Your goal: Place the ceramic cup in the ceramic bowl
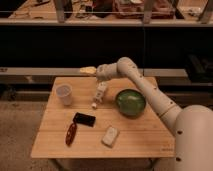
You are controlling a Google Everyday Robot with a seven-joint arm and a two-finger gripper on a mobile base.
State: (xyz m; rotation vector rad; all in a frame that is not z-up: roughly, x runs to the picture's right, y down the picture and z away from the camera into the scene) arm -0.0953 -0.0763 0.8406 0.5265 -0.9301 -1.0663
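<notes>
The gripper (89, 70) is hanging over the desk (135, 142) at its 12 o'clock edge. It is wide open. The white cup (64, 94) is standing alone at 9 o'clock, so it looks easy to grab. The green bowl (131, 102) is waiting, mouth up, at 3 o'clock.

Off-white arm (146, 86), smooth rounded tubular links, bulbous joints, broad pale body shell (196, 142) right of the wooden table (137, 139), pale yellowish gripper (88, 70) over the table's far edge.
</notes>
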